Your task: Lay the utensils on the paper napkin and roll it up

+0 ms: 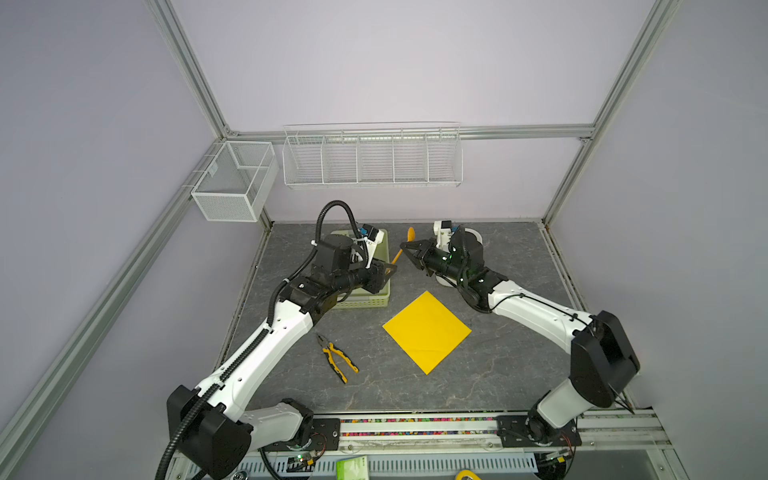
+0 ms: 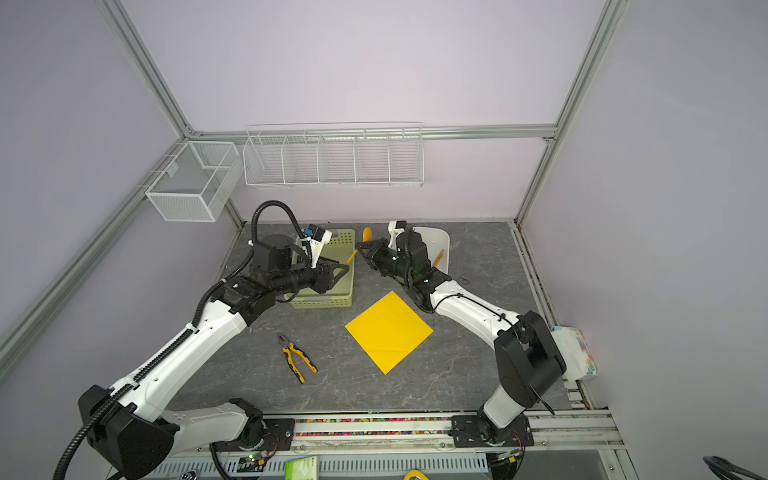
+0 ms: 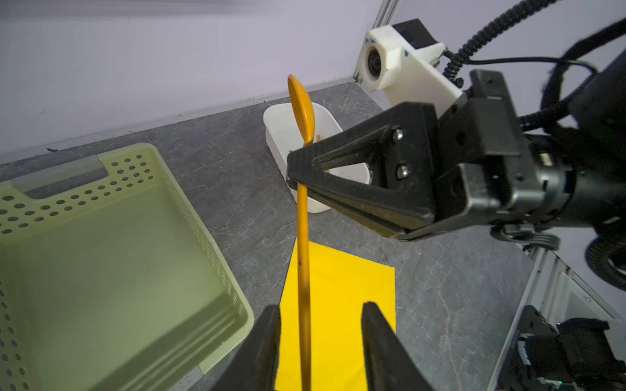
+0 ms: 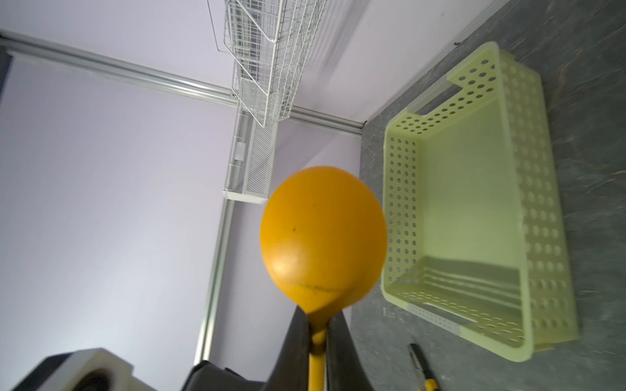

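Note:
An orange spoon (image 1: 410, 234) (image 2: 366, 234) hangs in the air between the two arms, above the back of the table. My right gripper (image 4: 317, 325) (image 1: 403, 248) is shut on its neck just below the round bowl (image 4: 323, 233). The spoon's handle (image 3: 302, 257) runs down between the fingers of my left gripper (image 3: 321, 307) (image 1: 390, 269), which is open and does not touch it. The yellow paper napkin (image 1: 427, 330) (image 2: 389, 330) (image 3: 342, 270) lies flat mid-table with nothing on it. A second thin orange utensil (image 2: 437, 258) leans in a white bin (image 2: 440, 241).
A pale green perforated basket (image 1: 380, 286) (image 3: 142, 152) (image 4: 491, 50) stands under my left arm, to the left of the spoon. Yellow-and-black pliers (image 1: 338, 359) (image 2: 297, 357) lie left of the napkin. White wire racks (image 1: 372, 156) hang on the back wall.

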Motion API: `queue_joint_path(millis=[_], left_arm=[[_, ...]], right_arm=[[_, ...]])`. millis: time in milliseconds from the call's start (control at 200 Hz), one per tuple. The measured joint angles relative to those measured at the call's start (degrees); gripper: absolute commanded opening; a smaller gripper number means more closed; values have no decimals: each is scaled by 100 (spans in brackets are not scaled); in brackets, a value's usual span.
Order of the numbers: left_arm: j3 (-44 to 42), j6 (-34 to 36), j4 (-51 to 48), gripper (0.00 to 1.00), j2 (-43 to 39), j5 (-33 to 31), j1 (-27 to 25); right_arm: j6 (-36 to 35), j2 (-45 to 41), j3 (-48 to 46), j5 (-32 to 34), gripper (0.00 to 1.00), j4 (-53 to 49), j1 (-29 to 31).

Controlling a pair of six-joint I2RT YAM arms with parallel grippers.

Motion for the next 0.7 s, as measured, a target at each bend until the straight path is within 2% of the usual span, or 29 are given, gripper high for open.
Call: queue_joint_path(millis=[200,325,445,555,700], left_arm=[[0,-48,7,51,-273,614,0],[0,-162,122,59,-417,879,-4],[2,-328,302,61,-527,1110,-4],[2,-409,535,61,-616,1394,-4],[2,-442,966,53,-695,2210,-4]], right_arm=[[-1329,-682,13,-157,7,-704,-48],[-2312,-1067,81,-503,7,-984,-57],[-3215,-1429,85,-898,7,-1220,-57],[-3982,-1808,85,-1274,7,-1410,-57],[-4846,-2312,81,-1768,7,-1541,-33]])
